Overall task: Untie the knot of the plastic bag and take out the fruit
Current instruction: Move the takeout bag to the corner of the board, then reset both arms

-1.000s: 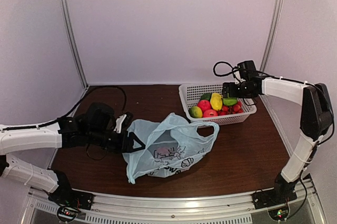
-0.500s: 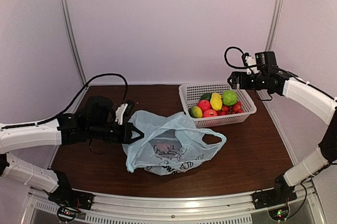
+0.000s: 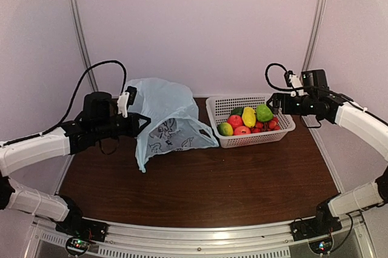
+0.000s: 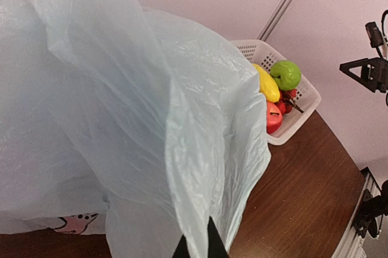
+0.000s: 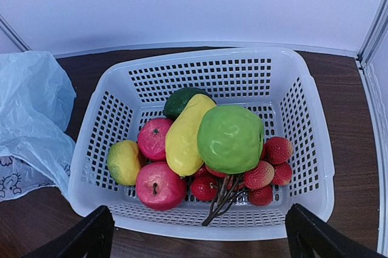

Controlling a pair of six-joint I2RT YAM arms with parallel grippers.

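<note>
My left gripper [image 3: 143,124] is shut on a fold of the plastic bag [image 3: 168,119] and holds it up above the table's left side. The bag hangs limp, its printed side facing the front. In the left wrist view the bag [image 4: 121,119] fills the left and middle of the frame, and the gripper [image 4: 197,247] pinches its plastic. No knot shows. The fruit [image 3: 248,119] lies in the white basket [image 3: 254,139]: a green apple [image 5: 230,138], a yellow fruit [image 5: 183,135], a red-pink apple [image 5: 159,186] and a red cluster [image 5: 268,176]. My right gripper [image 3: 276,102] hovers open and empty over the basket, also seen in its wrist view [image 5: 200,240].
The basket [image 5: 200,58] stands at the back right of the brown table, close to the rear wall. The bag's lower edge [image 5: 30,106] hangs just left of it. Metal frame posts stand at both rear corners. A black cable loops above each wrist.
My left gripper has lifted the bag off the table, up and back to the left. My right gripper has drawn back from the basket, and the green apple now lies on the pile.
</note>
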